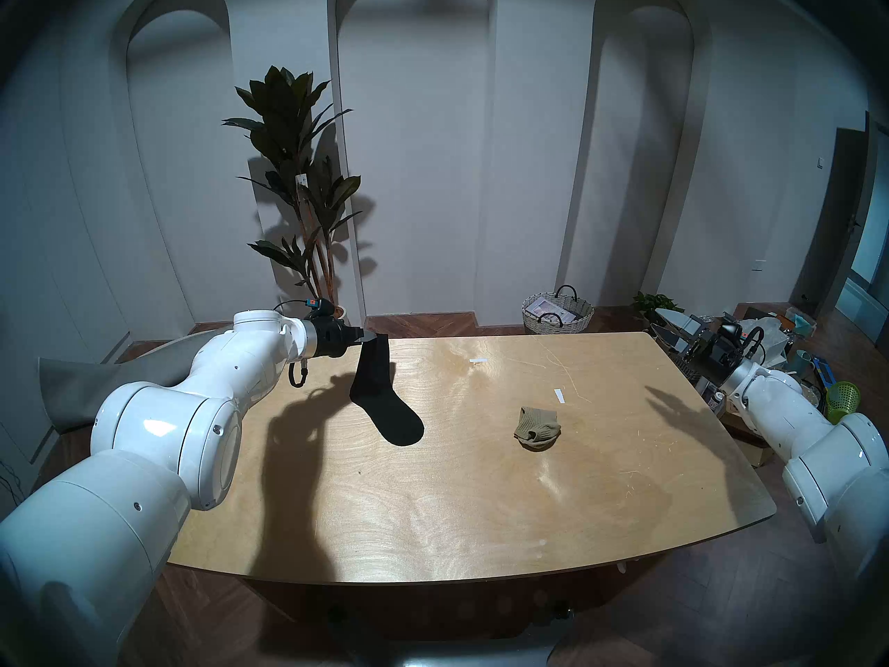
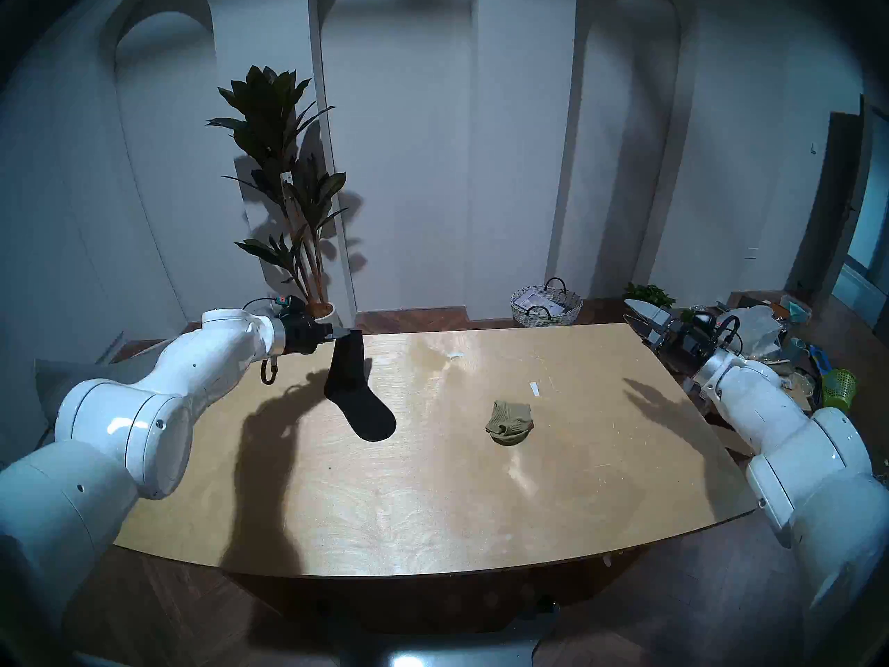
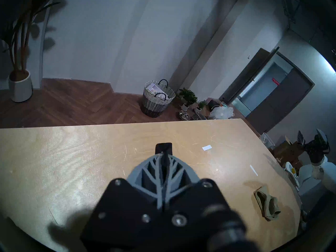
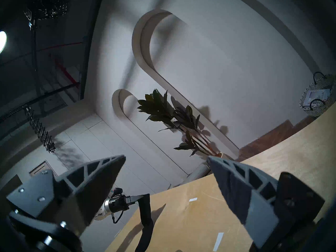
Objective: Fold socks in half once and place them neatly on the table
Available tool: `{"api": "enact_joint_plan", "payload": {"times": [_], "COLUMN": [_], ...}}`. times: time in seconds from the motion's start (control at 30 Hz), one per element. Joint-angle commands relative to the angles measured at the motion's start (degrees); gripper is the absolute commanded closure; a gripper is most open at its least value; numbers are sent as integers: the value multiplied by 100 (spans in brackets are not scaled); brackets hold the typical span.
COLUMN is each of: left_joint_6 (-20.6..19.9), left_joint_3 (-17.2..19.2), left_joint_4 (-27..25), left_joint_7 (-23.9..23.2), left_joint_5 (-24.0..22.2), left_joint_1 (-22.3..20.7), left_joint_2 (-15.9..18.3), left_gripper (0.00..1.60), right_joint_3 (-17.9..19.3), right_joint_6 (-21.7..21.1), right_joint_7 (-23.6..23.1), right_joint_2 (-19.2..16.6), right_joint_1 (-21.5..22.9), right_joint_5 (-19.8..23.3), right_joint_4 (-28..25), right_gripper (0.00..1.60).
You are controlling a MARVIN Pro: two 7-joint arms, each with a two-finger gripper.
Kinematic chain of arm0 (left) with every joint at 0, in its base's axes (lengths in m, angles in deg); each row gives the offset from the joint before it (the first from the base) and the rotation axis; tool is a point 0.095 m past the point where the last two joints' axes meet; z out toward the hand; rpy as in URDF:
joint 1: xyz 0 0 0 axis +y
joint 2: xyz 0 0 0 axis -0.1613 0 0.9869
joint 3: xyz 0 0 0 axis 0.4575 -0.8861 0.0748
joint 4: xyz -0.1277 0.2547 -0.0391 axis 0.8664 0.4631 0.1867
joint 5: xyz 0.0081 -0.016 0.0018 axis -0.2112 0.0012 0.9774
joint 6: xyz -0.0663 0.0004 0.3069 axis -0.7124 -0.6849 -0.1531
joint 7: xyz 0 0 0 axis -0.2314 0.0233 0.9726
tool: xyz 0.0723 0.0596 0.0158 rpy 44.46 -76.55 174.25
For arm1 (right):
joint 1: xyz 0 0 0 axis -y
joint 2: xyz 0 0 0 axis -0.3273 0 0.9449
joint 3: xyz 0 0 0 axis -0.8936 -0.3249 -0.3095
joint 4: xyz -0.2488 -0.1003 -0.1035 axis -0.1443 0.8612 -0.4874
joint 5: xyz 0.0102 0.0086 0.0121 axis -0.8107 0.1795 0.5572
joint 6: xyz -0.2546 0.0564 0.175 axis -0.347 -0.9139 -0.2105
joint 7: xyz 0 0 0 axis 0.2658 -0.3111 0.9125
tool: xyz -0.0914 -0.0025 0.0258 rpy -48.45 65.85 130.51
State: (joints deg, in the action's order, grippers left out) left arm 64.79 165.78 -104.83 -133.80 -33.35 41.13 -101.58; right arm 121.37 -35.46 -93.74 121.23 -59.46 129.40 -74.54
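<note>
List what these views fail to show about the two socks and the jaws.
- Black sock: in the left wrist view the left gripper hides all but its pinched cuff.
- Black sock's toe: cut off by the right wrist view's bottom edge.
- Olive sock: bunched; its fold is unreadable in any view.
- Right gripper: small and dark in the head views.

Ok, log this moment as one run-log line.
left gripper: shut on black sock cuff, toe on table | right gripper: open, empty | olive sock: bunched on table
</note>
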Motion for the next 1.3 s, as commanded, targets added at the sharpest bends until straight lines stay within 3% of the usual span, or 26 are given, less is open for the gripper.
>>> {"api": "enact_joint_plan", "payload": {"times": [0.0,0.93,1.27], "left_joint_6": [193,397,450], "left_joint_3": [-55,-112,-74], "left_joint_4": [-328,-1212,-1482], "left_joint_7": [-37,-136,-222], "left_joint_5": [44,60,-19], "left_joint_1": [109,658,958], "left_joint_2": [-24,65,-66], "left_gripper": [160,160,160], "right_joint_3": [24,-21,-35], "right_joint_6": [15,-6,-14], "right_joint_7": [9,120,340], "right_joint_2": [77,378,562], "right_joint_1": [159,185,226], "right_joint_5": [15,-62,-87], "right_joint_4": [-85,-214,-176], "right_gripper": [0,0,0]}}
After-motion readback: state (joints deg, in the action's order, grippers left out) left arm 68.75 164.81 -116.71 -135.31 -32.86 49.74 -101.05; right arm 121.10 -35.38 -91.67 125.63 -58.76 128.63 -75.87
